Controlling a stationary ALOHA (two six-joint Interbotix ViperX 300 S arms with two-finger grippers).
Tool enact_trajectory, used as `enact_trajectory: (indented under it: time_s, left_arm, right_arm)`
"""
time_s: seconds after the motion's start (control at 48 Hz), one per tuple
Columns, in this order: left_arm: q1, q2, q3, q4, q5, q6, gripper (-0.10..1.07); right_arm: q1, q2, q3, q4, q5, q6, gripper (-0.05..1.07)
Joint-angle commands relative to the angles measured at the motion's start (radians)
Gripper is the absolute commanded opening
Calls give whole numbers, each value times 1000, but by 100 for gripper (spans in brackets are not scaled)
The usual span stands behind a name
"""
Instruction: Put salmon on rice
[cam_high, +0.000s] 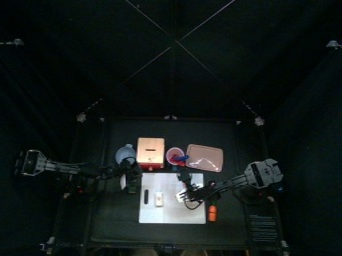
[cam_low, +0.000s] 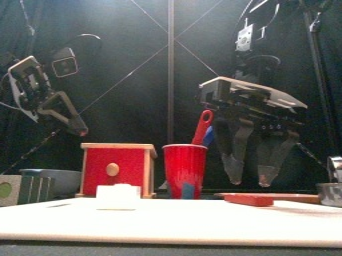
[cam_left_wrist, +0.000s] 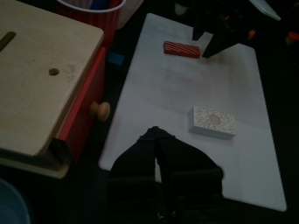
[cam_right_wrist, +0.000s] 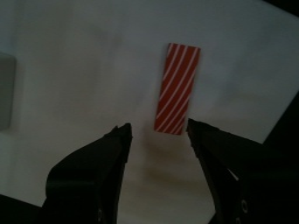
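Note:
The salmon (cam_right_wrist: 181, 87), a small red oblong with pale stripes, lies flat on the white mat (cam_right_wrist: 82, 52). My right gripper (cam_right_wrist: 160, 131) hangs just above the mat with its jaws open; the salmon lies a little beyond its fingertips, untouched. From the front, that gripper (cam_low: 250, 180) hovers over the salmon (cam_low: 267, 199) at the right. The rice (cam_low: 118, 196), a small whitish block, sits alone on the mat to the left. The left wrist view shows the rice (cam_left_wrist: 215, 122) near my left gripper (cam_left_wrist: 158, 133), which is shut and empty, raised at the left.
A red-fronted wooden box (cam_low: 118, 168) and a red cup (cam_low: 185, 170) holding utensils stand behind the mat. A tray (cam_high: 205, 156) lies at the back right. Small containers (cam_low: 27, 186) stand at the far left.

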Motion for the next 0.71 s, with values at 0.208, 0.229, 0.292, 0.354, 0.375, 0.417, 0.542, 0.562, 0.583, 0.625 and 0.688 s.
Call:
enact_trajectory:
  time_s: [0.208,0.229,0.292,0.354,0.375,0.417,0.542,0.562,0.583,0.625,0.688]
  left_arm:
    - [3,2,-12,-2,-8,0,30]
    - [3,2,-11,-2,-8,0,30]
    - [3,0,-11,-2,-8,0,30]
    - [3,2,-11,-2,-6,0,30]
    - [3,0,-11,-2,-6,0,30]
    - [3,2,-11,-2,-6,0,30]
    - [3,2,-11,-2,-6,0,30]
    - [3,2,-11,-2,-6,0,30]
    - [3,0,-11,-2,-6,0,30]
    - [3,2,-11,-2,-6,0,30]
    - [3,0,-9,-2,-6,0,30]
  right_arm:
    - [-6,9,11,2,-38,6,87]
    - [-6,9,12,-2,-40,8,87]
    - [-6,14,11,-3,-43,8,87]
    - [-6,18,11,-2,-44,6,87]
    - [-6,21,12,-3,-44,5,87]
    - [-8,23,12,-3,-44,5,86]
    - [-8,31,12,-3,-48,3,78]
    - [-8,32,12,-5,-48,3,76]
    - [-6,32,12,-5,-48,3,74]
    - [-8,34,12,-5,-49,3,69]
    - [-6,34,11,-5,-52,3,64]
